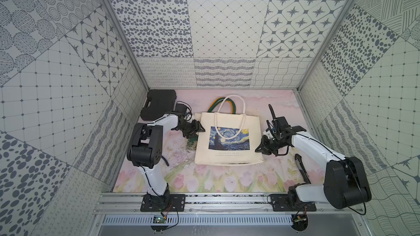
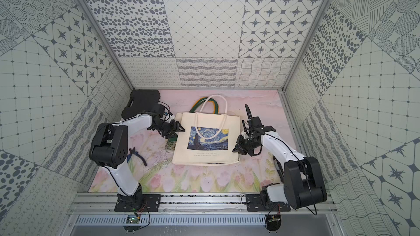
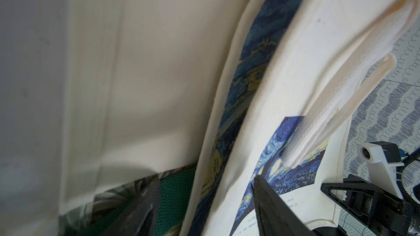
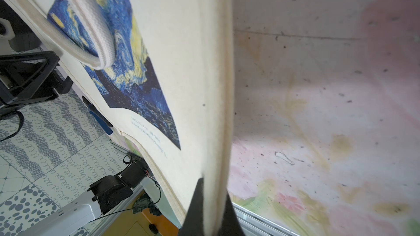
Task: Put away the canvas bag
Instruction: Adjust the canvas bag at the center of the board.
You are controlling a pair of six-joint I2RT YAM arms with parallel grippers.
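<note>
Our right claw (image 1: pixel 258 149) was pressed together on the right side hem of the canvas bag (image 1: pixel 229 130). In the right wrist view both black fingers (image 4: pixel 195 212) pinched the doubled cream edge. Our left claw (image 1: pixel 198 132) stood spread at the bag's left edge, one finger over the cloth and one lower, gripping nothing that we could make out.

The bag lay flat near the middle of the tabletop (image 1: pixel 204 178), with one white webbing handle (image 4: pixel 93 30) pointing toward the far edge and the other lying down over the picture panel. It rested on other folded layers, among them some green cloth (image 3: pixel 175 187).

We judged the bag light, soft and floppy. Lifted by one side it would sag and fold, so a hold on both side hems, or on the handles, seemed best. The weave looked coarse and matte, unlikely to slip, and the rectangular blue-and-yellow night-sky panel (image 1: pixel 228 138) looked smoother. A pink floral mat covered the tabletop.
</note>
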